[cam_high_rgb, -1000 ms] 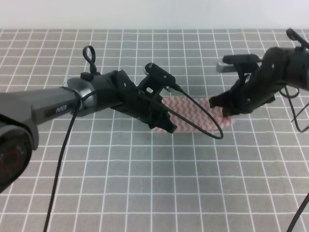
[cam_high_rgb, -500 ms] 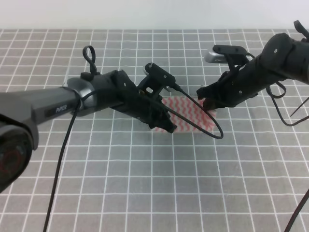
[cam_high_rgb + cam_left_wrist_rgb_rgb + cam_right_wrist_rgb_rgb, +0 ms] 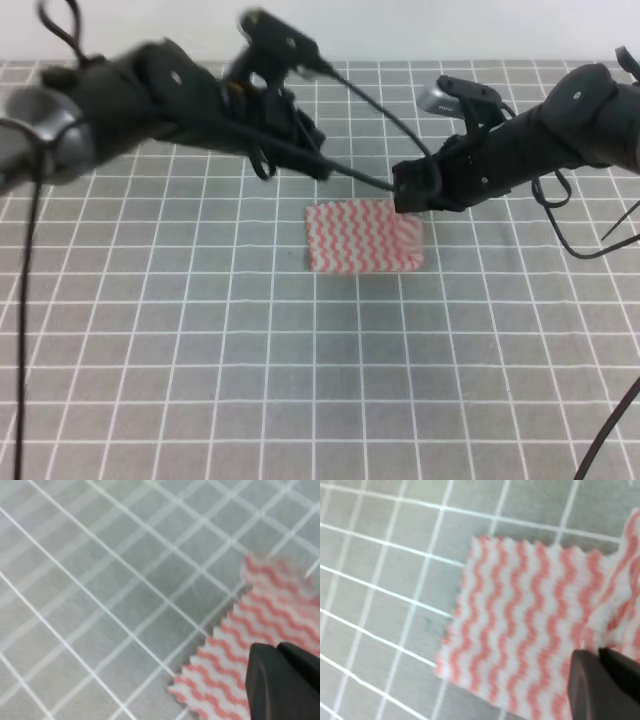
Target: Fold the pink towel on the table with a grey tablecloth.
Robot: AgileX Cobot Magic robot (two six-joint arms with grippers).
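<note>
Pink towel lies folded — right claw clenched on its corner.

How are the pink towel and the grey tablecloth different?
The pink towel has wavy pink-and-white stripes; the grey tablecloth has straight thin white lines forming squares. The towel is small, covering only a few squares; the tablecloth fills nearly the whole view. The towel's stripes are zigzag. Both are cloth, but only the tablecloth lies flat.
</note>
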